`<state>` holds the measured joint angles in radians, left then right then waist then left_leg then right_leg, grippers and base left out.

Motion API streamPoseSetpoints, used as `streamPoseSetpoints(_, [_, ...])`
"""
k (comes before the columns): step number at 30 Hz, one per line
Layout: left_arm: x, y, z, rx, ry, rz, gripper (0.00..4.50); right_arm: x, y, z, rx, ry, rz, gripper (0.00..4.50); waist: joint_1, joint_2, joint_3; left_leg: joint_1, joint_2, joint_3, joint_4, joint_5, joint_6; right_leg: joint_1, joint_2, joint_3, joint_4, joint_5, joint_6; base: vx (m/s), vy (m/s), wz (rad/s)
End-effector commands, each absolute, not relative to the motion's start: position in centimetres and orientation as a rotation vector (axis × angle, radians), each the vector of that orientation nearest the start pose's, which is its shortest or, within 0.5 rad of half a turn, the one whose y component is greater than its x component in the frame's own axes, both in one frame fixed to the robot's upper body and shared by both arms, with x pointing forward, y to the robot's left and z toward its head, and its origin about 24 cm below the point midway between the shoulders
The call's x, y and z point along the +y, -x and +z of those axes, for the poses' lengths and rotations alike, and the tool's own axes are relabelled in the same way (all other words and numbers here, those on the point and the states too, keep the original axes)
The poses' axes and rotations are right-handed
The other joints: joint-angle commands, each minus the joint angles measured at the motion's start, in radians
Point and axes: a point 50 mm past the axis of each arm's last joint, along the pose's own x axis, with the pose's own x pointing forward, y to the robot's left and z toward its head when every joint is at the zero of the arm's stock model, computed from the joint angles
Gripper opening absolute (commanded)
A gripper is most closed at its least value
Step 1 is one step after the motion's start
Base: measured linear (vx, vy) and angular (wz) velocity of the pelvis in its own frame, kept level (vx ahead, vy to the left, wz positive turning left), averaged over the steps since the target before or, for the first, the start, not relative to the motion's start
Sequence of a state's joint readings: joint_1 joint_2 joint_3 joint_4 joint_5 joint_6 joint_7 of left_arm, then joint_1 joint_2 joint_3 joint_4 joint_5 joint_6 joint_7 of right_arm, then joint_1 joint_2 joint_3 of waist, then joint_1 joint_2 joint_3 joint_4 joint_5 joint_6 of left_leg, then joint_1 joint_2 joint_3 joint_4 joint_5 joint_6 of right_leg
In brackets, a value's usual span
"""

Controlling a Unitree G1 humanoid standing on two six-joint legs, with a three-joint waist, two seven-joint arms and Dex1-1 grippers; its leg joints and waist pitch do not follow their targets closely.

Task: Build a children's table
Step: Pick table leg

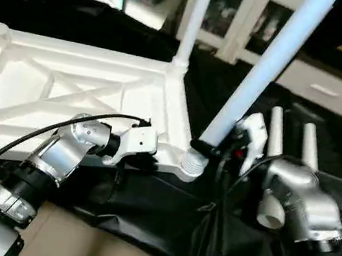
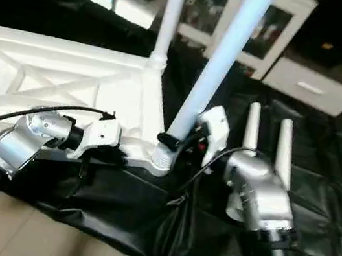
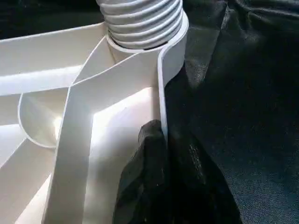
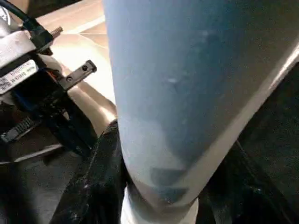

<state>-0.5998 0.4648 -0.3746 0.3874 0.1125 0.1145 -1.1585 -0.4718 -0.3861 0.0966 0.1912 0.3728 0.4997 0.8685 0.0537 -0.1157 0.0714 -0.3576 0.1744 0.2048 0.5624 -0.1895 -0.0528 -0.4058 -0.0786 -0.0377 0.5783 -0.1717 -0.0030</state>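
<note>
- The big work table (image 1: 141,228) has a black cloth over it. All the white parts lie on it.
- The white tabletop (image 1: 65,94) lies upside down on the cloth, toward the robot's left. You can see crossed ribs on it and a round socket at each corner.
- One white leg (image 1: 194,20) stands straight up in the far corner socket.
- A second leg (image 1: 267,65) leans over. Its low end sits at the near corner socket (image 1: 192,164), the one with rings around it.
- Two more legs (image 1: 293,145) lie side by side on the cloth, near the right arm.
- The right gripper (image 1: 210,149) pinches the leaning leg close to its low end. One black finger (image 4: 91,186) sits on each side of the leg.
- The left gripper (image 1: 132,154) has its black fingers (image 3: 149,172) pressed together on the tabletop's near rim, just beside the ringed socket. One finger is inside the rim and one is outside.
</note>
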Motion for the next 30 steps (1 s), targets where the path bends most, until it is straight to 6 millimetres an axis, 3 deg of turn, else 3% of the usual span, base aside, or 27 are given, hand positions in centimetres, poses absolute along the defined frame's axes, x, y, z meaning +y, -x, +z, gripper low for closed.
streamPoseSetpoints(1, [12.8,-31.9,8.4,0.366,-0.729,-1.323,0.00,-15.7,-30.8,8.3,0.385,-0.035,0.956,1.83,0.000,0.015,-0.042,0.020,0.066,-0.021,-0.069,-0.191,0.013,0.021,-0.069,0.048,-0.051,-0.128,-0.210,0.000,0.000,0.00])
streamPoseSetpoints(4, [12.8,-31.8,8.4,0.367,-0.728,-1.324,0.00,-15.5,-30.8,8.7,0.374,-0.035,0.970,1.83,0.008,0.014,-0.045,0.020,0.064,-0.017,-0.065,-0.108,0.037,0.029,-0.066,0.043,-0.040,-0.048,-0.231,0.000,0.000,0.00])
streamPoseSetpoints(10, [12.9,-31.8,8.4,0.368,-0.731,-1.323,0.00,-14.3,-30.7,10.5,0.321,-0.024,1.009,1.83,0.007,0.018,-0.043,0.020,0.067,-0.021,-0.069,-0.144,0.014,0.031,-0.069,0.042,-0.045,-0.139,-0.218,0.000,0.000,0.00])
streamPoseSetpoints(18, [13.0,-31.8,8.4,0.372,-0.735,-1.326,0.00,-14.1,-31.2,12.4,0.256,0.021,0.997,1.83,0.007,0.021,-0.044,0.020,0.064,-0.020,-0.064,-0.122,0.015,0.031,-0.068,0.042,-0.040,-0.115,-0.223,0.000,0.000,0.00])
streamPoseSetpoints(26, [12.9,-31.9,8.5,0.369,-0.736,-1.328,0.00,-14.0,-31.5,11.7,0.258,0.086,0.958,1.83,0.006,0.022,-0.045,0.021,0.063,-0.018,-0.059,-0.109,0.015,0.032,-0.067,0.042,-0.035,-0.097,-0.230,0.000,0.000,0.00])
streamPoseSetpoints(30, [12.8,-31.9,8.5,0.368,-0.737,-1.327,0.00,-13.6,-31.5,11.4,0.269,0.106,0.957,1.83,0.007,0.021,-0.048,0.015,0.061,-0.018,-0.053,-0.084,0.026,0.034,-0.065,0.043,-0.027,-0.055,-0.238,0.000,0.000,0.00])
